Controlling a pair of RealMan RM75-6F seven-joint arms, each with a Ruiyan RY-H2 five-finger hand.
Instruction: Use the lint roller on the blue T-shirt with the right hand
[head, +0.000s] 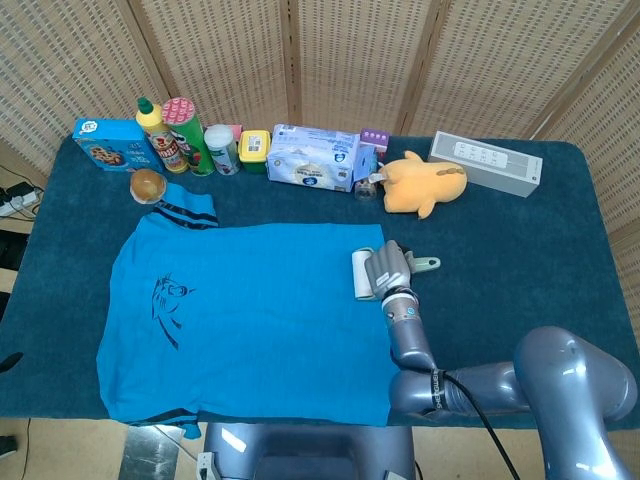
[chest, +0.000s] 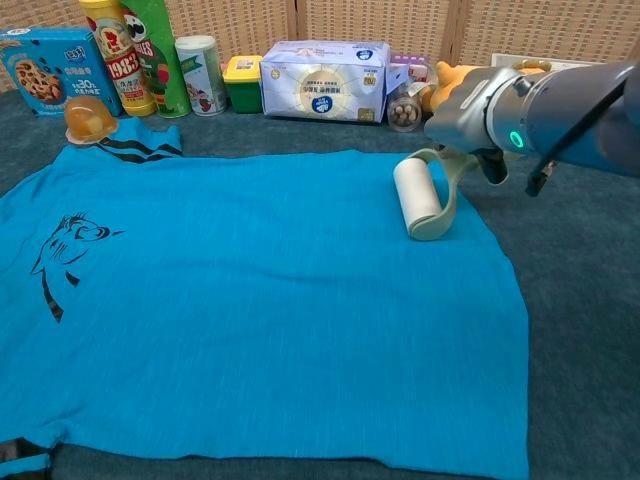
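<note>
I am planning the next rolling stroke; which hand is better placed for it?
The right hand: it holds the white lint roller resting on the blue T-shirt. The left hand is not visible.

A blue T-shirt (head: 250, 315) lies flat across the lower left of the frame on the dark blue table (head: 500, 250). The right hand (head: 388, 268) holds a lint roller (head: 362, 274) at the shirt's right edge. Boxes, bottles and a yellow plush toy (head: 425, 182) line the top.

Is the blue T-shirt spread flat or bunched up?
Spread flat: the blue T-shirt lies open on the table, both sleeves out, with no big folds showing.
</note>
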